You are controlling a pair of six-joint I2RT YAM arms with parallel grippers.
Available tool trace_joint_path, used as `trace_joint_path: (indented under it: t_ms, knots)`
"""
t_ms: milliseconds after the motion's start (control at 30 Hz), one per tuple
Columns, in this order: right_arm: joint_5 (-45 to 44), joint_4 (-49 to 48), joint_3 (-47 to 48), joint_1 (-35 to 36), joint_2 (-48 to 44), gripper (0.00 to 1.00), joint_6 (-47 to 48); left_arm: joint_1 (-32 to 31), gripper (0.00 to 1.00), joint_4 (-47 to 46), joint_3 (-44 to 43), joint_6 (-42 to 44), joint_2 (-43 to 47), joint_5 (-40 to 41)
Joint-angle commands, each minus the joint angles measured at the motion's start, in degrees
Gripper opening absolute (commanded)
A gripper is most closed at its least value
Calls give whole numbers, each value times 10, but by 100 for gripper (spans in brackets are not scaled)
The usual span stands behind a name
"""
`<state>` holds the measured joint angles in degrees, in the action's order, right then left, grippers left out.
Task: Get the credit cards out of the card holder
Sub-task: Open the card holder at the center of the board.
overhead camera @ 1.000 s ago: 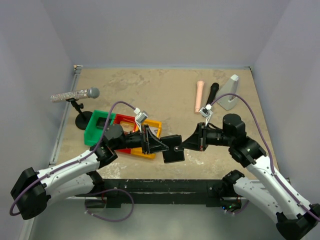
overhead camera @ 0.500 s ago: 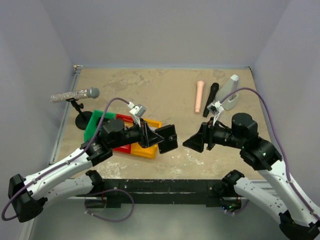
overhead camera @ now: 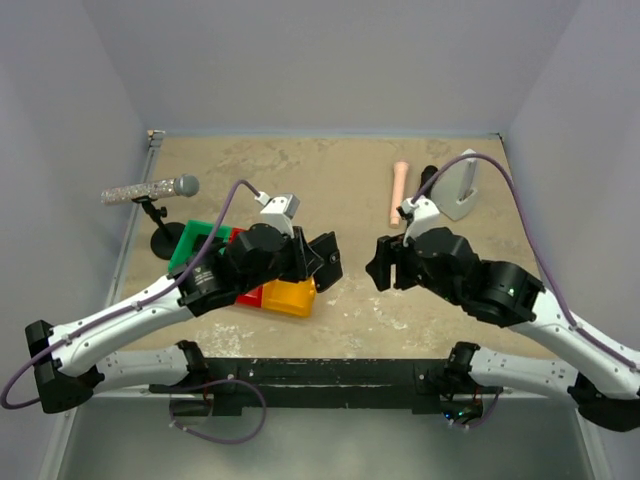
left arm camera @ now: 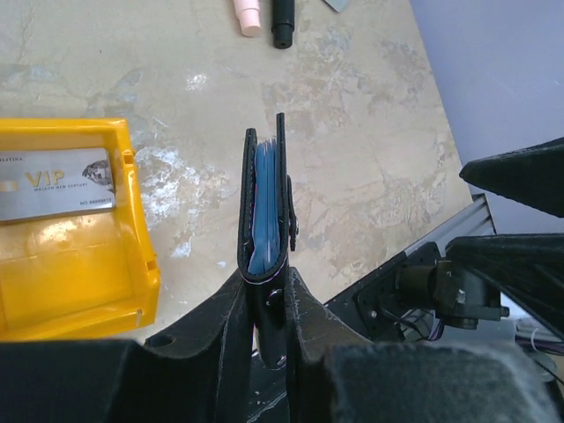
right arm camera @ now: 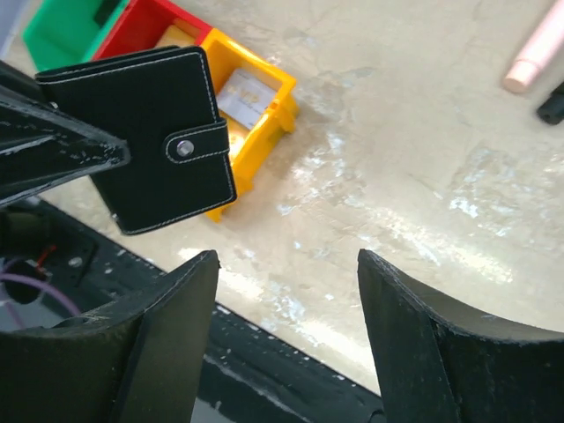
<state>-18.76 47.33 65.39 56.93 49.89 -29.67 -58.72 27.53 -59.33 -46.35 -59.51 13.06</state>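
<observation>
- At the far left of the tabletop (overhead camera: 330,190), a microphone (overhead camera: 150,190) stands on a small stand.
- Next come three joined bins: the green bin (overhead camera: 185,262), the red bin (right arm camera: 141,22) and the yellow bin (left arm camera: 79,264). A silvery grey credit card (left arm camera: 57,183) marked "VIP" lies flat in the yellow one.
- The left gripper (left arm camera: 267,295) is clamped on one edge of the card holder (left arm camera: 267,211), holding it on edge above the tabletop, just right of the yellow bin. The holder is folded closed with its snap tab fastened, and blue shows between the covers.
- The right gripper (right arm camera: 286,300) faces the card holder with a gap between them. Its jaws are wide apart and empty.
- Far right, at the back, lie a pink cylinder (overhead camera: 399,192), a black stick (overhead camera: 428,178) and a grey-white object (overhead camera: 462,185).
</observation>
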Motion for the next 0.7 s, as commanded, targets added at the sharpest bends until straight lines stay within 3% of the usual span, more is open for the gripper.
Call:
trace_joint_path:
  t_ms: [0, 300, 667]
  knots:
    - [-132, 22, 63, 51, 62, 70, 8, -10, 0, 63, -68, -68, -26, 43]
    - [-146, -3, 110, 100, 144, 69, 15, -37, 0, 81, -115, -104, -68, 48]
    - [-156, -1, 123, 106, 186, 66, 1, -39, 0, 82, -117, -130, -70, 36]
